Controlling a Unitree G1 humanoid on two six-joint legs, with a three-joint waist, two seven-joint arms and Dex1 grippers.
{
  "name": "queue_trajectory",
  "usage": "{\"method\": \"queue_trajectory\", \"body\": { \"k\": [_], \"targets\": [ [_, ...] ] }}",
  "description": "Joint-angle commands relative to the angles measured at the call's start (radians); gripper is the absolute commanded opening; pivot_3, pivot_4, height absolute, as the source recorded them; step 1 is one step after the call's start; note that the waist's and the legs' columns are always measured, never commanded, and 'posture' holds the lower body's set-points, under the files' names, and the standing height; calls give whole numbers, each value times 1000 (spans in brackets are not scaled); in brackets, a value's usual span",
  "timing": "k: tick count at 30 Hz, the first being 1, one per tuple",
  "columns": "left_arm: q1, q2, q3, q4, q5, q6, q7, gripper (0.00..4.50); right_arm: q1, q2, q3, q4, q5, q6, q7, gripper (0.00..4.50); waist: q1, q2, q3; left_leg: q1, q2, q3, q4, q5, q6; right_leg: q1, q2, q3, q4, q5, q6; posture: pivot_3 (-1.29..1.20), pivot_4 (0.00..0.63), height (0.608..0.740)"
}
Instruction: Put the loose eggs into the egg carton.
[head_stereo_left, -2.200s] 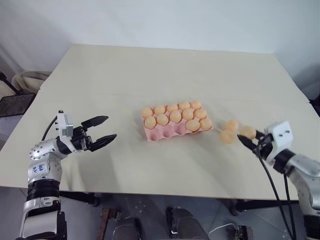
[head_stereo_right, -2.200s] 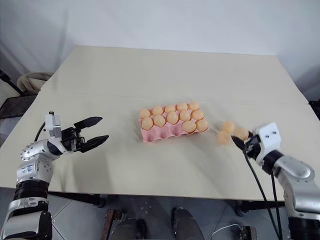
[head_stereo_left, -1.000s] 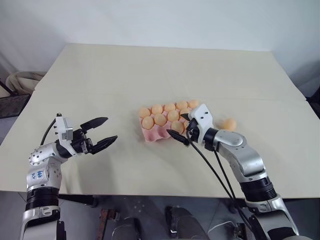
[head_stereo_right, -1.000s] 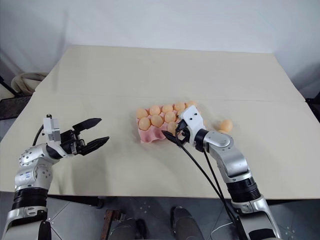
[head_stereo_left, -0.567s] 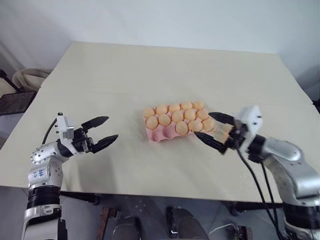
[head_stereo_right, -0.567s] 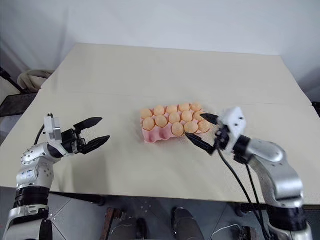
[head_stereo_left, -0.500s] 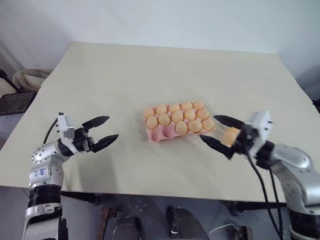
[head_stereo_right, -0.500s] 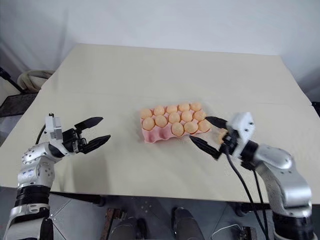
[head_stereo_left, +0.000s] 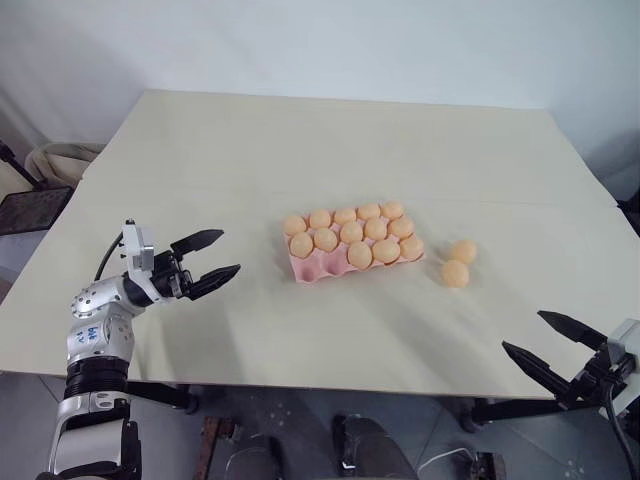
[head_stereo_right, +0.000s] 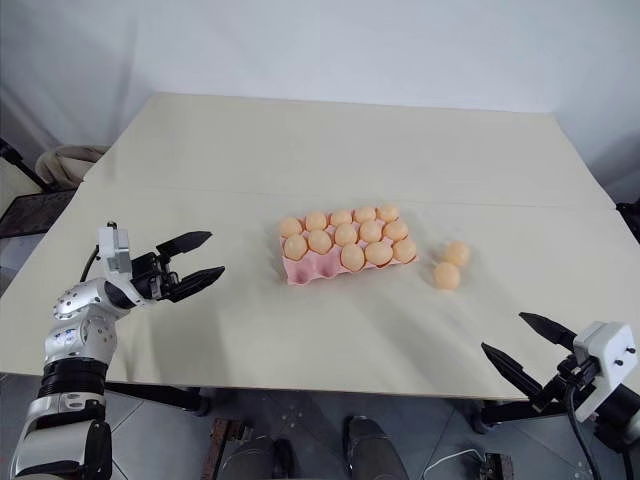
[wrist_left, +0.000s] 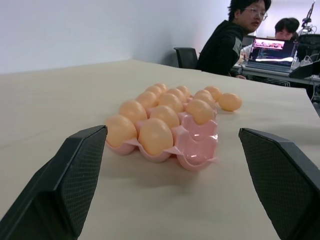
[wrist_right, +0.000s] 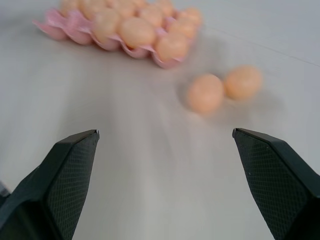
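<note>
A wide pale table spreads before you, and the pink egg carton lies near its middle, the landmark for everything else here. Eggs fill most of the carton's cups; in your left wrist view the near corner cups sit bare and pink.

Behind the carton, past the far edge of the table, your left wrist view catches two people seated at desks, one before an open laptop, with a dark chair beside them.

To the carton's left, well apart from it, your left gripper hangs over the table with its two black fingers spread wide and nothing between them (they point toward the carton's short end).

To the carton's right and nearer you, at the table's front edge, your right gripper also stands fully spread and empty, its fingers aimed back toward the carton.

Two loose eggs lie on the bare table just to the right of the carton's right end, touching or nearly touching each other, one a little nearer you than the other; both are outside the carton and clear of either gripper.
</note>
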Motion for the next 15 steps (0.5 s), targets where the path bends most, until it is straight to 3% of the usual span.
{"method": "queue_trajectory", "body": {
  "k": [1,15],
  "targets": [
    [-28,7,7,1,0,-21,-11,4500,1,8,-16,18,-15,-57,-16,4469,2,0,0,0,0,0,0,0,0,0,0,0,0,0,0,0,150,740],
    [26,46,31,-8,-6,-34,-52,4500,-157,45,157,2,-70,-10,-224,4469,0,0,0,-1,1,0,-1,0,-1,-1,0,0,0,0,0,0,150,740]
  ]
}}
